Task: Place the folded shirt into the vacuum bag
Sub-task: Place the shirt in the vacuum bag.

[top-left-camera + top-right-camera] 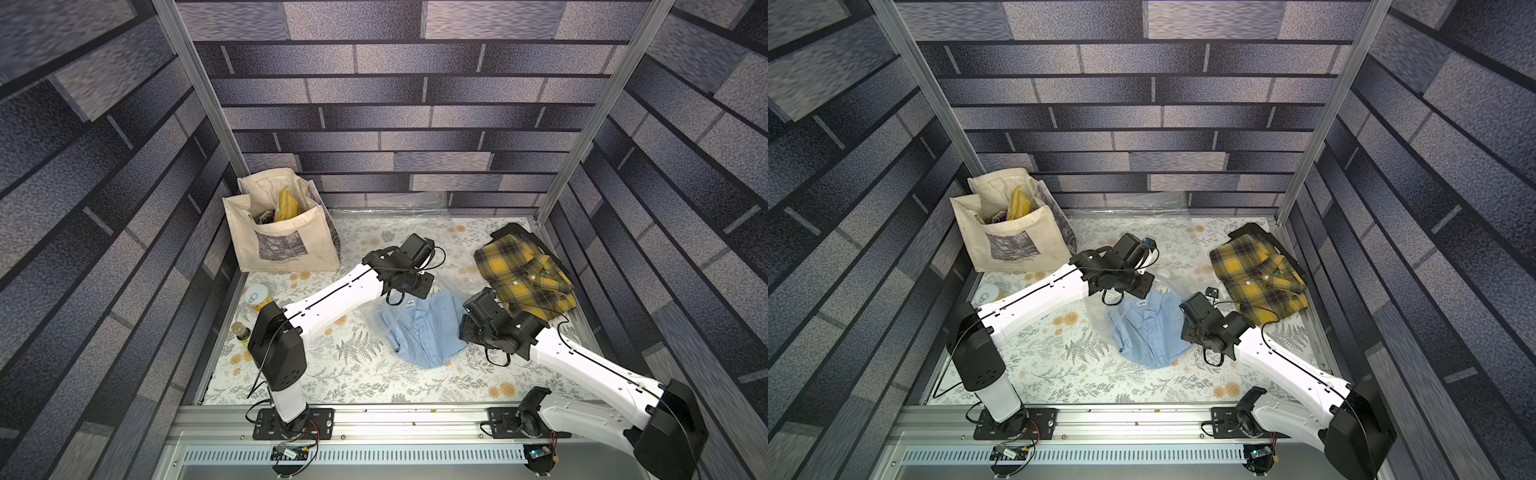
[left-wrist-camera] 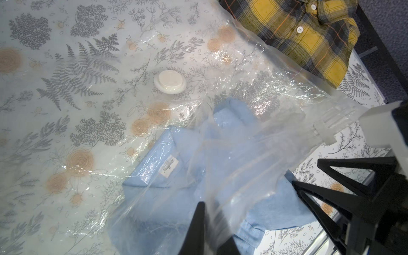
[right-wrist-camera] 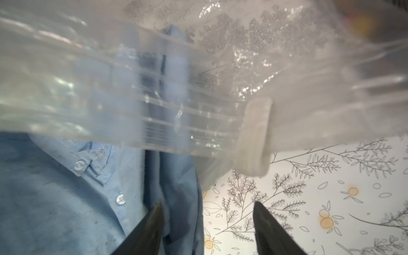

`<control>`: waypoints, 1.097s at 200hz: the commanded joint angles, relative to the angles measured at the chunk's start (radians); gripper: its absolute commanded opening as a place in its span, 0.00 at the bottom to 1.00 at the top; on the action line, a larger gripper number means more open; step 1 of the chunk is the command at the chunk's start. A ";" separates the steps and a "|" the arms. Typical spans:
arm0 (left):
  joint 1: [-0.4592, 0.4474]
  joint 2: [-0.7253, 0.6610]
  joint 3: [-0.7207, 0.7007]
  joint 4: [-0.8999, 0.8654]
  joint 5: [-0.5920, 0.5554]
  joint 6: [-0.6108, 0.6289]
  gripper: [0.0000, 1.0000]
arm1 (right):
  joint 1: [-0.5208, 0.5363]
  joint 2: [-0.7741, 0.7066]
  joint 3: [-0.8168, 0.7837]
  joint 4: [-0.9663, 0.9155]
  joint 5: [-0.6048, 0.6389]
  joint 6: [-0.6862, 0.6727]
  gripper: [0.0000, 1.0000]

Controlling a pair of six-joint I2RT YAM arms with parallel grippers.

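Note:
The folded shirt is light blue and lies mid-table, its collar end under the clear film of the vacuum bag. The bag's round white valve cap lies flat beyond the collar. My left gripper is shut on the bag's upper film and holds it up off the shirt. My right gripper is open at the shirt's side edge. One of its fingers is over the blue cloth and the other is over the tablecloth. A white slider clip sits on the bag's zip edge.
A yellow plaid shirt lies at the right back, close to the right arm. A cream tote bag stands at the back left. A can and a small bottle stand by the left arm's base.

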 commanded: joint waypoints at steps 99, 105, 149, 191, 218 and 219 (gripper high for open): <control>-0.030 0.085 0.128 -0.020 -0.004 -0.025 0.11 | 0.141 0.013 -0.247 0.334 -0.134 0.491 0.44; -0.034 0.086 0.131 -0.022 -0.006 -0.022 0.11 | 0.141 0.016 -0.247 0.359 -0.114 0.499 0.37; -0.067 0.091 0.167 -0.038 0.007 -0.015 0.10 | 0.118 0.123 -0.147 0.429 -0.040 0.458 0.10; -0.091 0.083 0.183 -0.053 -0.001 -0.019 0.10 | 0.036 0.199 -0.072 0.484 -0.027 0.418 0.08; -0.090 0.085 0.151 -0.049 -0.007 -0.021 0.10 | -0.039 0.218 -0.039 0.475 -0.022 0.373 0.07; -0.090 0.084 0.149 -0.049 -0.008 -0.021 0.10 | -0.043 0.219 -0.039 0.476 -0.023 0.373 0.07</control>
